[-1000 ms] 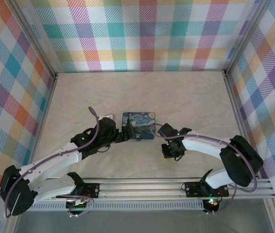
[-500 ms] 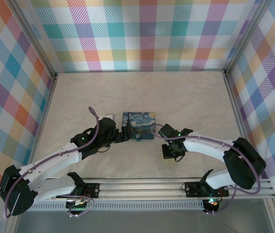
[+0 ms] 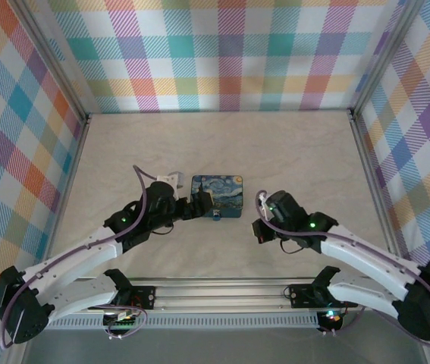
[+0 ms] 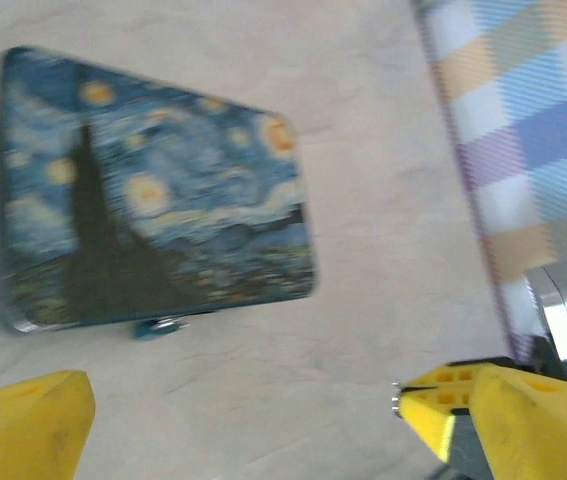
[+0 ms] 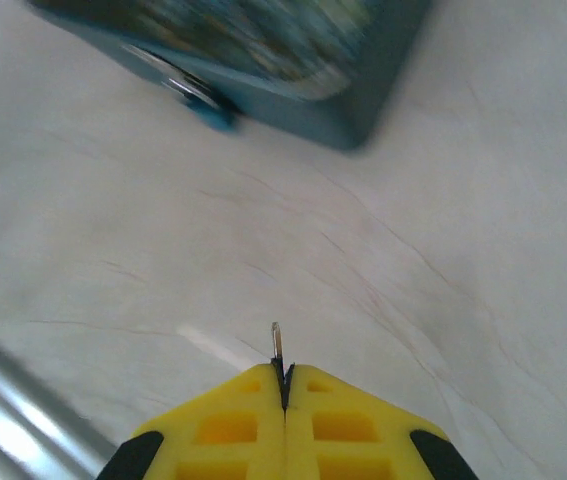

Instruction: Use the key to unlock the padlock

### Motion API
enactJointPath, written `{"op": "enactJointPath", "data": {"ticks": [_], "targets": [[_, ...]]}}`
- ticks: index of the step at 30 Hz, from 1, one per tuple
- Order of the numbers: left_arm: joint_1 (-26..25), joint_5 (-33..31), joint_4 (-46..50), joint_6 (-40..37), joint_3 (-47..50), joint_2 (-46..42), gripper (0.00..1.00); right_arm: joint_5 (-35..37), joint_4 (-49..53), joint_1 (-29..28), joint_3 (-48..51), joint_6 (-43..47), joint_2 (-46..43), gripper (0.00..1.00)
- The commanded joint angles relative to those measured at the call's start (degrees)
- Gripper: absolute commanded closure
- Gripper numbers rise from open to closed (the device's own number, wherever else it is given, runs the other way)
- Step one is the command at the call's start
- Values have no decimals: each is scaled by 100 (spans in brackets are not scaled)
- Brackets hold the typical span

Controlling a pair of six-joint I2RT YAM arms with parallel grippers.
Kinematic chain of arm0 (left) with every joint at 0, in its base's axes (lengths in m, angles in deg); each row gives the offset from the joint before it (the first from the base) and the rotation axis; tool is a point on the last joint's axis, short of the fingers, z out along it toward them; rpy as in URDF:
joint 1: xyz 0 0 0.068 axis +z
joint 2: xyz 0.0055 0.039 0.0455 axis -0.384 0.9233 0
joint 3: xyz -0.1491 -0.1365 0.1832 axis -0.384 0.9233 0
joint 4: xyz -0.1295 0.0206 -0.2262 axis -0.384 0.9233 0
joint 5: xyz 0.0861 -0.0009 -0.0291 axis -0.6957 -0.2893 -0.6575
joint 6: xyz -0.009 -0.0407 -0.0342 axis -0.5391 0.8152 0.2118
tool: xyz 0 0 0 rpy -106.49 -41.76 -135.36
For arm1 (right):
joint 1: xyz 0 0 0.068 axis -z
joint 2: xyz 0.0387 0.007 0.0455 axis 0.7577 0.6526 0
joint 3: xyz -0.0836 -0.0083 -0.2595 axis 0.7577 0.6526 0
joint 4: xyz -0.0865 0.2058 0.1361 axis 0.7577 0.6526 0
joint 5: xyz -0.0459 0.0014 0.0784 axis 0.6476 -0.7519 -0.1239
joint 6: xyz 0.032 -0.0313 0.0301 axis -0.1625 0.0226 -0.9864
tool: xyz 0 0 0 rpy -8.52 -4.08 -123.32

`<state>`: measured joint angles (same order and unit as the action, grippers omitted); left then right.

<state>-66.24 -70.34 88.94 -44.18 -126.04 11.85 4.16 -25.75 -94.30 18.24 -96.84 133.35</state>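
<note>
The tiny blue padlock (image 3: 216, 215) hangs at the near edge of the starry-night box (image 3: 217, 193), its pale metal part against the box wall. In the left wrist view the padlock (image 4: 158, 326) sits under the box (image 4: 153, 200), and my left gripper (image 4: 233, 415) stands open below it, its yellow fingers (image 4: 23, 420) far apart and holding nothing. From above, the left gripper (image 3: 196, 206) is at the box's left side. My right gripper (image 5: 283, 385) is shut on the key (image 5: 277, 345), whose thin silver tip sticks out toward the padlock (image 5: 203, 100). The right gripper (image 3: 260, 227) hovers right of the lock.
An aluminium rail (image 3: 275, 292) runs along the near edge, behind both grippers. Plaid walls enclose the table on three sides, with a metal post (image 4: 563, 320) by the right wall. Bare tabletop lies between the right gripper and the box.
The right arm has swung its elbow down and to the right, and its wrist has turned. The left arm has shifted slightly up and left along the box.
</note>
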Motion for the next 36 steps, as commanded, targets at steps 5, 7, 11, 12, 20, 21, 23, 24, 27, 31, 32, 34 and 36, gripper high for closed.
{"op": "enactJointPath", "data": {"ticks": [5,7,11,12,20,21,23,24,27,31,32,34,36], "targets": [[38,1621,-1838,-213,291,-151,15,-1194,-1442,-23,105,1313,-828,100],[36,1940,-2179,-214,354,-95,19,-1312,-1507,-23,52,1423,-870,100],[-67,2279,-2635,-210,382,104,27,-1637,-1810,-27,8,1384,-872,100],[-118,2324,-2739,-204,377,175,29,-1705,-1894,-27,10,1349,-859,100],[-470,2455,-2940,-348,92,645,41,-1807,-2374,-23,17,969,-775,100],[-506,2453,-2964,-358,68,690,42,-1810,-2437,-23,28,915,-788,100],[-561,2453,-3001,-368,27,755,43,-1824,-2535,-23,50,824,-791,100],[-583,2445,-3003,-379,4,790,44,-1832,-2563,-25,61,783,-784,100],[-635,2453,-2985,-398,-61,869,49,-1852,-2616,-25,59,700,-789,100],[-666,2445,-2989,-397,-118,924,55,-1898,-2616,-23,55,680,-789,100],[-670,2436,-2987,-400,-127,920,57,-1893,-2603,-23,59,681,-791,100],[-678,2419,-2977,-402,-128,916,61,-1877,-2598,-22,92,662,-797,100],[-683,2400,-2949,-409,-128,899,65,-1860,-2651,-23,154,585,-820,100]]}}
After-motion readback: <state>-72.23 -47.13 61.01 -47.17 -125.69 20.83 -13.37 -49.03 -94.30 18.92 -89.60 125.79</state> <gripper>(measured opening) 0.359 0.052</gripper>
